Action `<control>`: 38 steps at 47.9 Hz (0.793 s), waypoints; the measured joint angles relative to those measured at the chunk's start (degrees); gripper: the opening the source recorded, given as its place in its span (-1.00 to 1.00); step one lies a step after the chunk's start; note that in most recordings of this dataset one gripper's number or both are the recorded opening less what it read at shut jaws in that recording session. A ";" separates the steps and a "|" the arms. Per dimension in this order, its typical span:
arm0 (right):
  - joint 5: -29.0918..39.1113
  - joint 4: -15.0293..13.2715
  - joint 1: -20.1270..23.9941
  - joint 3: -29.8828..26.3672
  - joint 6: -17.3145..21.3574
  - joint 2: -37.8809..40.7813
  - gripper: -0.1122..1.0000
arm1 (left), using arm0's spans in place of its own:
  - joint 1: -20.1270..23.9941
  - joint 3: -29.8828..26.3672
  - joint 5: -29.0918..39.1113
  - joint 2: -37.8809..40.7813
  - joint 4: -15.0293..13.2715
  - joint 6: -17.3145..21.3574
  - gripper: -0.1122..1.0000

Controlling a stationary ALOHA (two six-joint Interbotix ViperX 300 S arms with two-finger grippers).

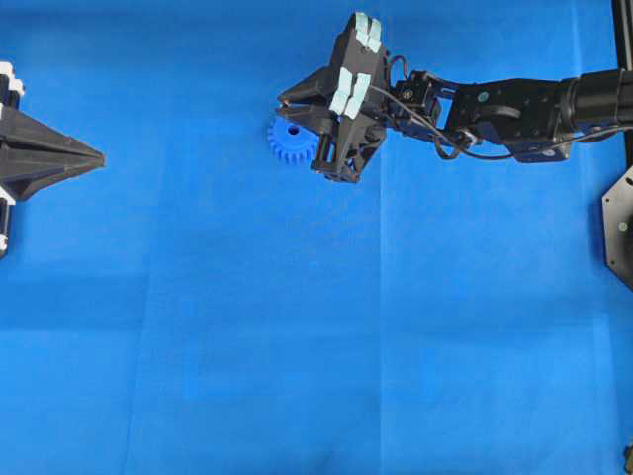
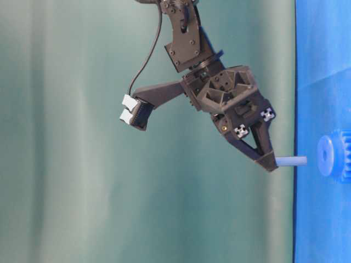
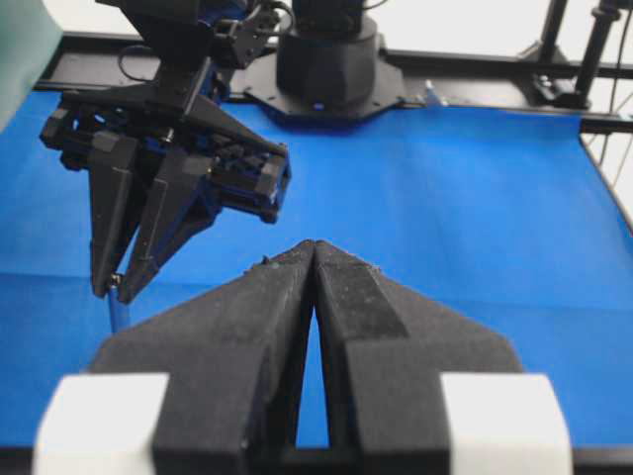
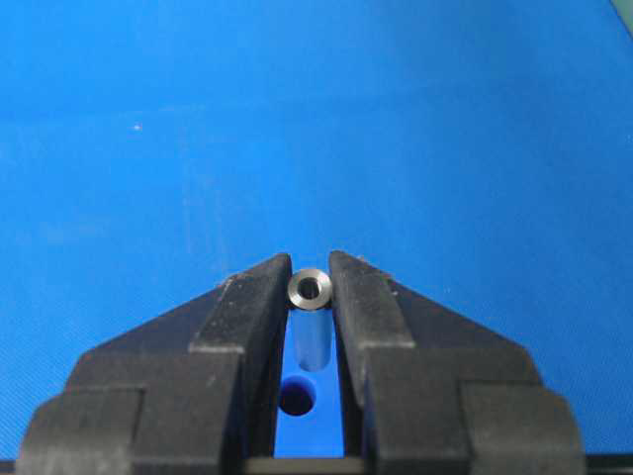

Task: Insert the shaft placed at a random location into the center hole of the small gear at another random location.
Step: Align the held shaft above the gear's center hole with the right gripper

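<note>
My right gripper (image 2: 269, 161) hangs tilted above the table, shut on the shaft (image 2: 290, 161), a short blue pin that pokes out of its tips toward the small gear (image 2: 332, 156). A small gap separates the pin's free end from the gear. From overhead, the blue toothed gear (image 1: 290, 142) lies half under the right gripper (image 1: 316, 143). In the right wrist view the shaft (image 4: 310, 289) sits clamped between the fingertips, and the center hole (image 4: 296, 396) shows between the fingers, slightly left of the pin's far end. At the table's left edge my left gripper (image 1: 99, 157) rests shut and empty.
A blue cloth (image 1: 297, 327) covers the whole table. The right arm (image 1: 514, 109) reaches in from the right, its black base plate (image 1: 618, 228) at the right edge. In the left wrist view the shut left gripper (image 3: 315, 247) faces the right gripper (image 3: 117, 287).
</note>
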 measured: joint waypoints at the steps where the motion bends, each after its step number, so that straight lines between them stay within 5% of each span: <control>1: 0.00 0.09 -0.09 0.09 0.00 -0.09 -0.75 | 0.00 0.00 0.09 -0.09 0.00 0.00 -0.79; 38: -2.02 0.18 0.00 0.09 0.00 3.16 -0.75 | 0.00 0.09 0.62 -0.09 0.00 0.00 -0.79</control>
